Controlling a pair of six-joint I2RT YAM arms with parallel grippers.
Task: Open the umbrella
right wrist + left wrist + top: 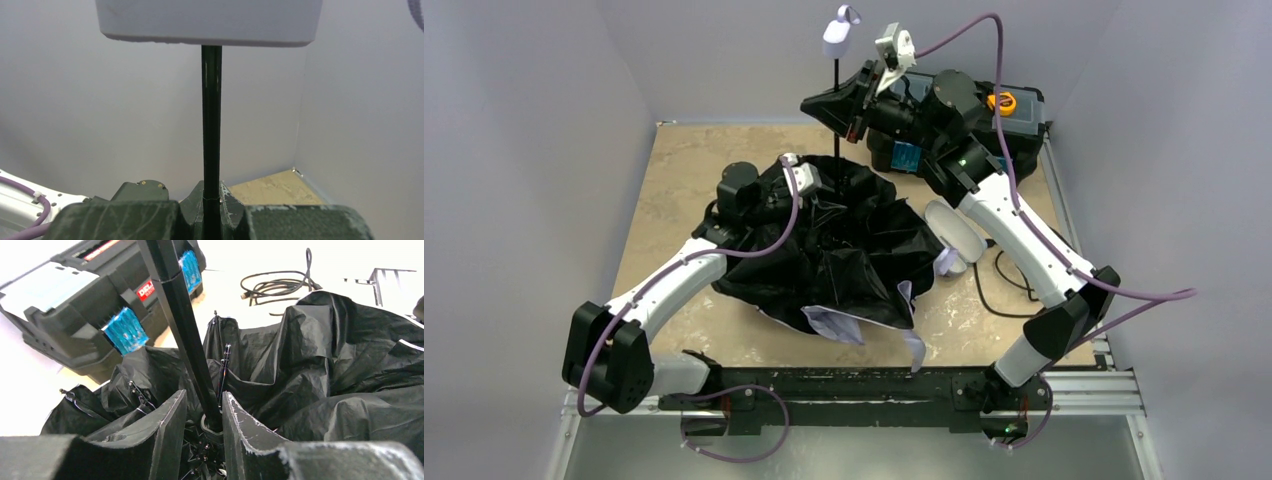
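Observation:
The umbrella (844,250) lies crumpled on the table, black face up, with pale lavender edges at the front. Its thin dark shaft (837,85) stands upright with the lavender knob handle (839,30) on top. My right gripper (844,112) is shut on the shaft (211,125) just below the handle (210,20). My left gripper (807,180) is low at the shaft's foot. In the left wrist view its fingers (167,430) straddle the shaft (187,335) above a collar (212,426). The right finger touches the shaft and a gap shows on the left side. Black fabric (320,370) surrounds them.
A black toolbox (999,120) with blue latches stands at the back right, also seen in the left wrist view (75,305). A pale lavender oval case (954,232) and a dark cable (1009,275) lie right of the umbrella. Grey walls enclose the table.

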